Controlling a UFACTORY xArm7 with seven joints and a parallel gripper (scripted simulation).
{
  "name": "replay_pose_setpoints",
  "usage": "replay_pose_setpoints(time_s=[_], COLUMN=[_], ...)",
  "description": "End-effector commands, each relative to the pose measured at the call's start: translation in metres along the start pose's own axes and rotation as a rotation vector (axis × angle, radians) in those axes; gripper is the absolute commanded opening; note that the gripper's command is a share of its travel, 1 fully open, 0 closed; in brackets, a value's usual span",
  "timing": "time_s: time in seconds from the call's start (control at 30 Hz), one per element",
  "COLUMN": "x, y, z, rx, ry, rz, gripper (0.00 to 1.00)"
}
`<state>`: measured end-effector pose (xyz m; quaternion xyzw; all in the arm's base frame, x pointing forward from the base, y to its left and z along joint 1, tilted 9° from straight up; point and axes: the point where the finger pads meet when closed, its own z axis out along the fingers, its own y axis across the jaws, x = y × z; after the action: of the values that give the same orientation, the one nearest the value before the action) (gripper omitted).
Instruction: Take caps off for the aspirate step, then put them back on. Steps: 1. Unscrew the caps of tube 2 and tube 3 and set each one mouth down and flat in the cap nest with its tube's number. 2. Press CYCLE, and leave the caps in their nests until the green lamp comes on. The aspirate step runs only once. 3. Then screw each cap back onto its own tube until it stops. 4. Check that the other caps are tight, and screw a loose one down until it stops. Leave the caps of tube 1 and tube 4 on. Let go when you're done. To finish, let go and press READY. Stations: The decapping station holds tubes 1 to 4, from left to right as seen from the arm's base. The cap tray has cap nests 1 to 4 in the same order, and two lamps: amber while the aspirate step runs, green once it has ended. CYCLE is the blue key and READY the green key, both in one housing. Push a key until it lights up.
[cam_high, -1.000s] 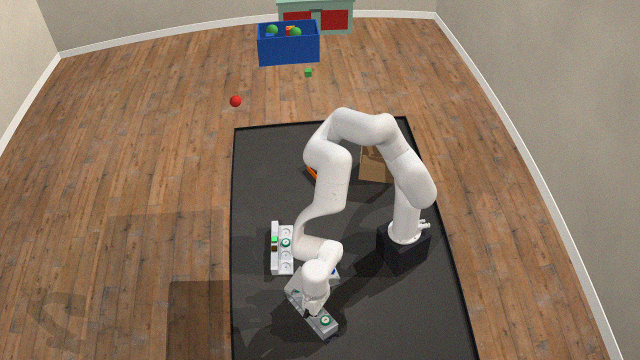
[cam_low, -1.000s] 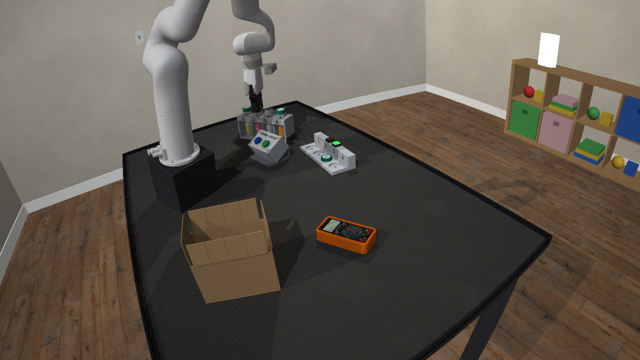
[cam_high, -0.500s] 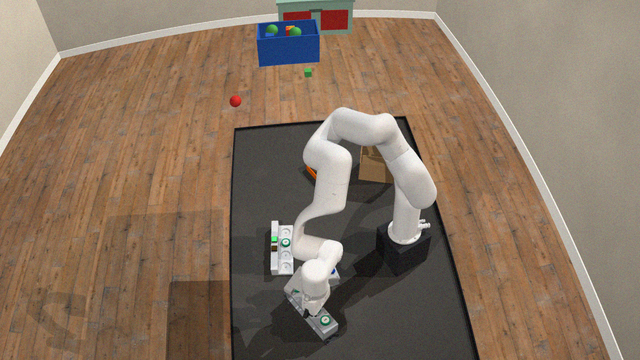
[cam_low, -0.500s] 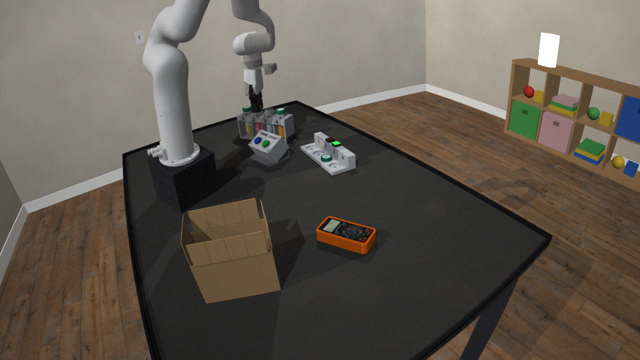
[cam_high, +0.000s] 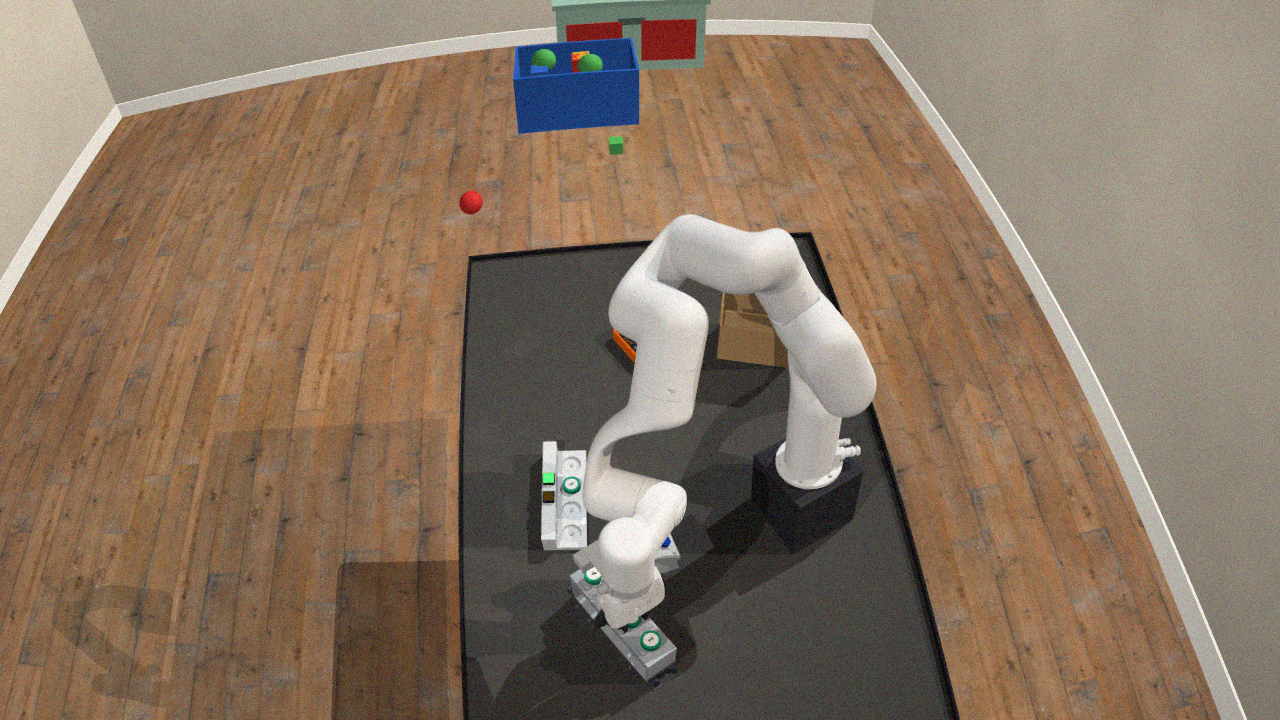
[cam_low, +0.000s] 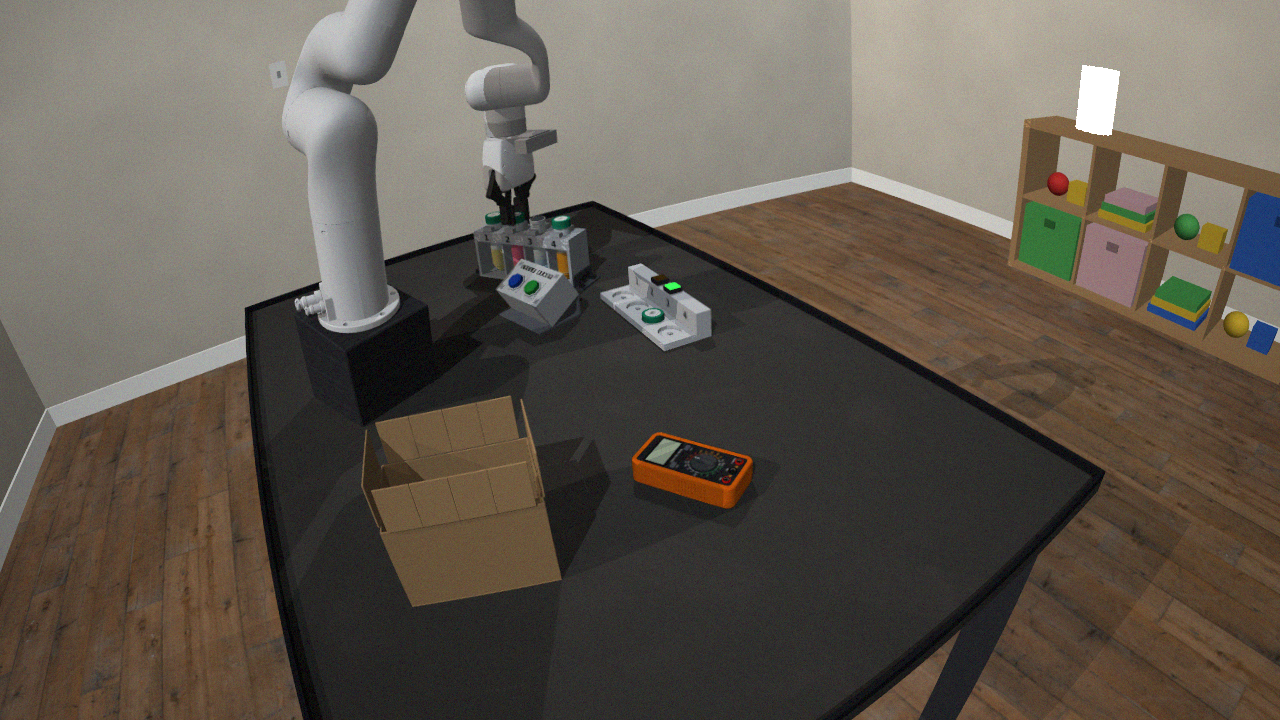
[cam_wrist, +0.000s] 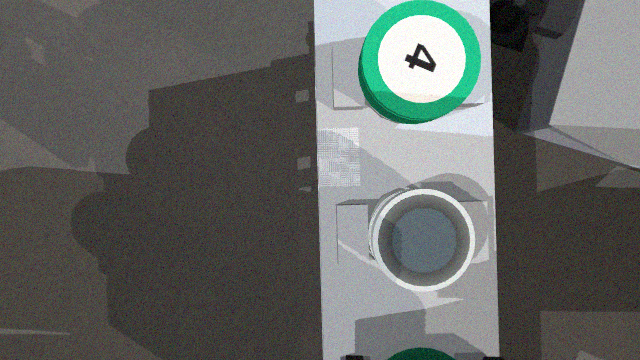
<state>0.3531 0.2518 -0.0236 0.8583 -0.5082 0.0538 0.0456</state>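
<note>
You see the desk carrying the arm on its black base, a box, a meter, the cap tray, the key housing and the tube station.

The arm bends over the station and the hand points straight down on the second tube place. The hand is closed part way, gripping cap 2; in the wrist view only that cap's green edge shows at the bottom, between the dark finger ends.

Tube 3 stands open, with its white rim and grey-blue inside in plain sight. Cap 4 sits on its tube beside it. Cap 1 sits on its tube just left of the hand.

On the tray you find one green cap lying in a nest; the nest's number is too small to read. The green lamp is lit. The blue key and the green key show no glow that you can make out.
</note>
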Motion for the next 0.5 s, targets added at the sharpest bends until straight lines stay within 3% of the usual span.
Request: replay_pose_setpoints(time_s=[0.0, 0.23, 0.47], x=[-0.0008, -0.0007, -0.0007], y=[-0.0012, -0.0012, -0.0012], z=[-0.0008, -0.0005, -0.0005], rx=[0.012, 0.013, 0.013], ry=[0.009, 0.008, 0.008], rz=[0.134, 0.353, 0.353], gripper=[0.00, 0.00, 0.00])
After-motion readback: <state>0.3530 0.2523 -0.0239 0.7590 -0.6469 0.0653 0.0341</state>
